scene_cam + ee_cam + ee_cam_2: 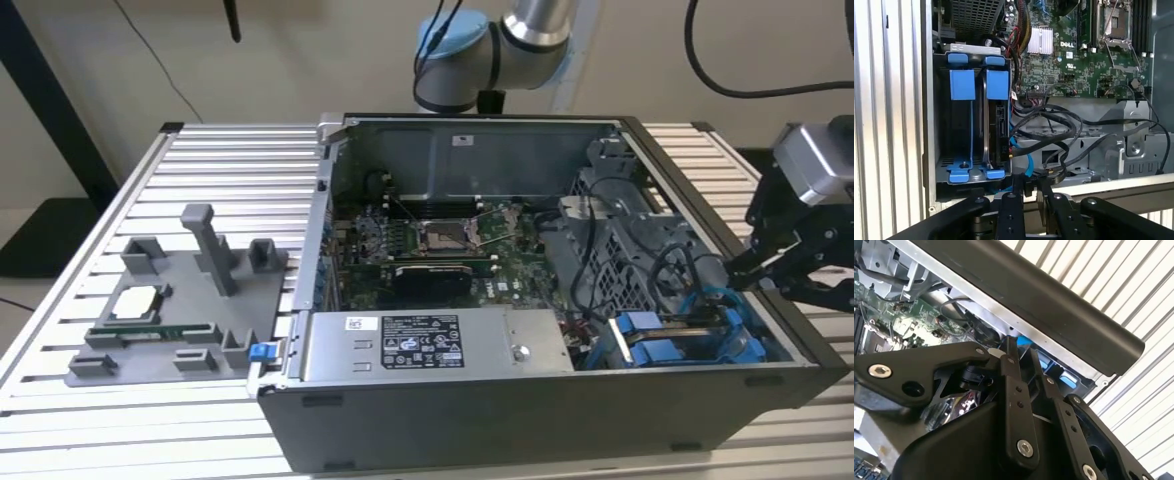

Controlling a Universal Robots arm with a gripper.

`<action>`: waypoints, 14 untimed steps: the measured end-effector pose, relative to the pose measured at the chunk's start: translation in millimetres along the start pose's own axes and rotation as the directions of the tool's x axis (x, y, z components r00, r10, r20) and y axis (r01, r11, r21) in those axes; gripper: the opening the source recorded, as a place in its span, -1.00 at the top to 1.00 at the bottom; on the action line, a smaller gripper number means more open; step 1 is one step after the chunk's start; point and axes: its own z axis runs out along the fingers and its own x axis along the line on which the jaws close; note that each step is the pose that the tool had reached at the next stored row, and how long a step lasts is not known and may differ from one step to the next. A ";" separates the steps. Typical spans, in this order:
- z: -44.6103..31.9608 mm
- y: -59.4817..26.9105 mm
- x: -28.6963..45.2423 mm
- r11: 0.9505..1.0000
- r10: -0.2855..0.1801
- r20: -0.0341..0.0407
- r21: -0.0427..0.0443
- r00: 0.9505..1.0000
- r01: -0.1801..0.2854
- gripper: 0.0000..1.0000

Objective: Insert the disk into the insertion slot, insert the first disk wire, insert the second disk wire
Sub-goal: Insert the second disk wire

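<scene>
PC case open, seen in the first wrist view. Disk w/ blue plastic frame is already seated in the slot of the grey sheet-metal cage, next to a 2nd blue carrier. Gripper is nearly closed, apparently pinching a small black plug on a thin blue wire. Plug prob. light, rigid and fragile at the contacts, best held by its flat sides. Wire looks springy and slick.
</scene>
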 end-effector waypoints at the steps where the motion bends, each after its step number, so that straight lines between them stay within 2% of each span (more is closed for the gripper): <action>1: 0.4 0.0 0.1 1.000 0.001 0.001 -0.001 1.000 -0.001 -1.00; 5: 1.6 1.2 0.4 1.000 0.011 0.004 -0.013 1.000 -0.011 -1.00; 6: 1.8 1.7 0.5 1.000 0.014 0.003 -0.017 1.000 -0.014 1.00; 12: 2.7 5.8 0.8 0.999 0.028 0.005 -0.043 1.000 -0.028 1.00; 14: 2.7 6.6 0.9 0.999 0.030 0.007 -0.046 1.000 -0.030 1.00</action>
